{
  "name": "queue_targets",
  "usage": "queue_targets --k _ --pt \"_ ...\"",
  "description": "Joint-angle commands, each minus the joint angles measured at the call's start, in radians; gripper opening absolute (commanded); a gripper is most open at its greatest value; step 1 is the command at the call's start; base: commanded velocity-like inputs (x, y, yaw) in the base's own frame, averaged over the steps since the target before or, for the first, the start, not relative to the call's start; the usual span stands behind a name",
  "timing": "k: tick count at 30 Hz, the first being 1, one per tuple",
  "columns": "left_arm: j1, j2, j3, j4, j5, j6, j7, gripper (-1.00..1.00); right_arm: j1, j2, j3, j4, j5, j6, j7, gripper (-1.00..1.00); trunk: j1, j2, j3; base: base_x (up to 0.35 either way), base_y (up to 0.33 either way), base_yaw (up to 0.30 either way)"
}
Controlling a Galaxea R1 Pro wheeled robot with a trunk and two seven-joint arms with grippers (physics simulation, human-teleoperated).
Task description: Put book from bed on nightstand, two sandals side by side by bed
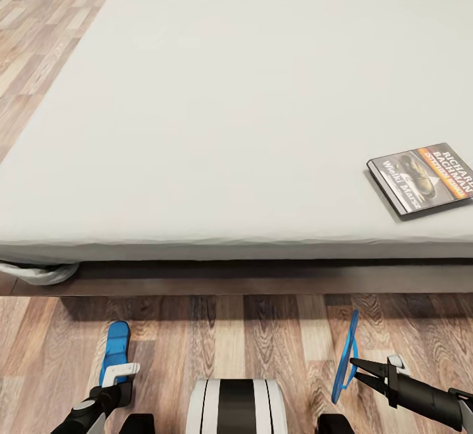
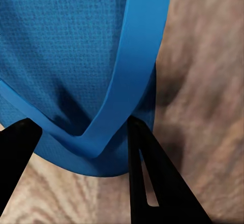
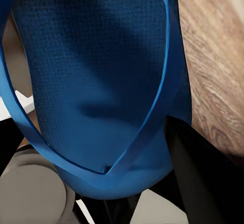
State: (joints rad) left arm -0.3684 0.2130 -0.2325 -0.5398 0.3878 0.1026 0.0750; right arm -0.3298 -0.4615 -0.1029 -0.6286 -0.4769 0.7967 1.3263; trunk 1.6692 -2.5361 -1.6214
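Both end effectors pinch sandals: left one [image 1: 113,381] holds its sandal [image 1: 115,348] flat at seven o'clock, right one [image 1: 358,367] carries its sandal [image 1: 346,355] edge-up at five, ready for pairing beside the bed [image 1: 230,125].

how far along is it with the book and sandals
Done: nothing yet. In hand: left pincer grips one sandal off the floor, right pincer holds the other sandal on edge. Left: pairing them beside the bed; the book still lies on the mattress.
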Motion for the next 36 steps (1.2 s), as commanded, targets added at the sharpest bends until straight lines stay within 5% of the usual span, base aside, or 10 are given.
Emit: queue_targets --k 1,36 --pt "0.002 0.000 -0.011 0.024 0.016 0.002 0.008 -1.00 0.000 0.000 0.000 0.000 -0.003 0.009 -0.001 -1.00 0.001 0.000 -0.001 0.000 0.000 0.000" --pt "0.002 0.000 -0.011 0.024 0.016 0.005 0.010 -1.00 0.000 0.000 -0.001 0.000 -0.003 0.009 -0.001 -1.00 -0.002 0.001 0.023 0.000 0.000 0.000"
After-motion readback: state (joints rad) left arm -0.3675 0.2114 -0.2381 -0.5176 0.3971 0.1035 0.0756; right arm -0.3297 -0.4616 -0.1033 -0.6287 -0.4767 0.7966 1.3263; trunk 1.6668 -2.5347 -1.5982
